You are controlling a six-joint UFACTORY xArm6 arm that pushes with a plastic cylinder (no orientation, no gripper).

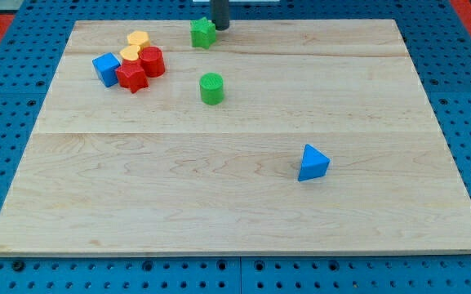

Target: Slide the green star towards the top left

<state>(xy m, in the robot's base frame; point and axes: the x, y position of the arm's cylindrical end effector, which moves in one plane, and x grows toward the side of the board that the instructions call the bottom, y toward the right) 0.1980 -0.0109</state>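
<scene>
The green star (203,33) lies near the board's top edge, a little left of centre. My tip (220,27) stands right beside it on its right side, touching or almost touching it. The dark rod rises out of the view's top. A green cylinder (211,87) stands below the star, apart from it.
A cluster sits at the top left: a blue cube (106,69), a red star (131,77), a red cylinder (152,61) and two yellow blocks (135,45). A blue triangle (313,162) lies at the right of centre. The wooden board (235,204) rests on a blue pegboard.
</scene>
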